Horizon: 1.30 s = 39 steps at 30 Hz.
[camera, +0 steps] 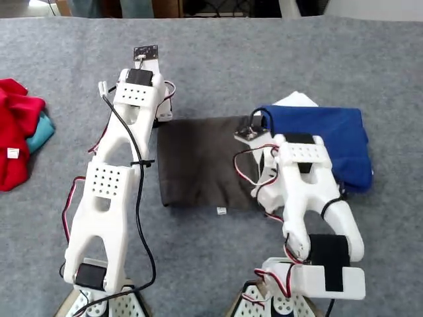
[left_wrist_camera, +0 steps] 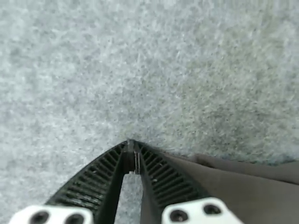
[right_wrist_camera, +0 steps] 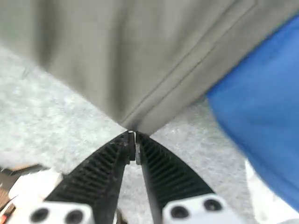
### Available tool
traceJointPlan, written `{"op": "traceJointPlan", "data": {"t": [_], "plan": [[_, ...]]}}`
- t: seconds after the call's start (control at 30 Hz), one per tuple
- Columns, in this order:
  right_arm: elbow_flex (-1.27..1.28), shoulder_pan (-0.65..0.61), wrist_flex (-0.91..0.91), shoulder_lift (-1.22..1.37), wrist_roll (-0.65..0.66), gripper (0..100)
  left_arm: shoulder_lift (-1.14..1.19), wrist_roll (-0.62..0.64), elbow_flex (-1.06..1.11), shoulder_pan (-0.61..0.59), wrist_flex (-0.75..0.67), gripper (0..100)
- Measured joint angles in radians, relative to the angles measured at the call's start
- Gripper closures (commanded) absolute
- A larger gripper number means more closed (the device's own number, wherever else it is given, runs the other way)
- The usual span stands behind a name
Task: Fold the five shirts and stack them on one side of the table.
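1. Grey felt table cover (camera: pixel 264 53) lies under everything. Well to the left of the left pincer (left_wrist_camera: pixel 131 144), a red shirt (camera: pixel 14 132) and a teal shirt (camera: pixel 41 132) sit heaped, not yet folded.
2. The left pincer is pressed together on one far corner of the dark shirt (camera: pixel 198 158), which lies flat between both pincers.
3. The right pincer (right_wrist_camera: pixel 131 136) pinches the near right corner, probably so it can draw that edge over.
4. Just right of it, a folded blue shirt (camera: pixel 330 139) rests on something white (camera: pixel 297 99), likely the stack.

Left arm (camera: pixel 109 191) stretched far forward over the surface, left gripper (left_wrist_camera: pixel 131 150) pointing down, jaws closed tip to tip. Right arm (camera: pixel 305 191) bent, reaching less far, right gripper (right_wrist_camera: pixel 132 139) jaws closed, pinching the shirt (right_wrist_camera: pixel 140 60) corner at the tips.
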Motion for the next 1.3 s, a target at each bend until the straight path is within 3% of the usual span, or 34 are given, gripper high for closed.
{"op": "traceJointPlan", "data": {"t": [0.17, 0.3, 0.43, 0.67, 1.0, 1.3], "plan": [[-0.14, 0.029, 0.084, -0.003, 0.0, 98.3, 0.002, 0.0, -0.015, 0.0, 0.017, 97], [-0.434, 0.028, 0.238, -0.003, -0.005, 98.1, 0.008, -0.018, -0.123, 0.0, 0.143, 97], [-0.73, -0.002, 0.249, 0.048, -0.086, 98.0, 0.005, -0.089, -0.279, 0.0, 0.222, 97], [-1.014, -0.066, 0.127, 0.45, -0.218, 98.2, 0.002, -0.117, -0.301, -0.044, 0.239, 97], [-1.55, -0.052, 0.117, 1.046, -0.23, 98.2, 0.144, -0.118, -0.282, -0.017, 0.158, 97], [-2.091, -0.035, 0.413, 1.197, -0.23, 98.2, 0.167, -0.118, -0.374, -0.029, 0.181, 97]]}}
